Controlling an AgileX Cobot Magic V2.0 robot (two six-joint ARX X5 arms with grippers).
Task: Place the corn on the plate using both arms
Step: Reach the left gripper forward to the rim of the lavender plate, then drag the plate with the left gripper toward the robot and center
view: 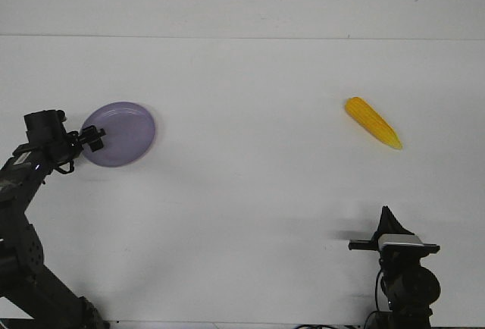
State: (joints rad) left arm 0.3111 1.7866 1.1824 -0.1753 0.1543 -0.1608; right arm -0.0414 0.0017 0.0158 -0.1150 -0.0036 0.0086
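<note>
The lavender plate (121,133) is at the left of the white table. My left gripper (94,138) reaches in from the left, its fingers still open at the plate's near-left rim. The plate looks slightly tipped, with a faint shadow under it. The yellow-orange corn (372,122) lies flat at the right, its pointed tip toward the front right. My right gripper (389,214) is near the front right edge, well short of the corn. Its fingers come together in one point and hold nothing.
The white table (250,185) meets a white back wall along a line at the far side (242,37). The left arm's black links (30,268) rise from the front left corner. The right arm's base (405,283) sits at the front right.
</note>
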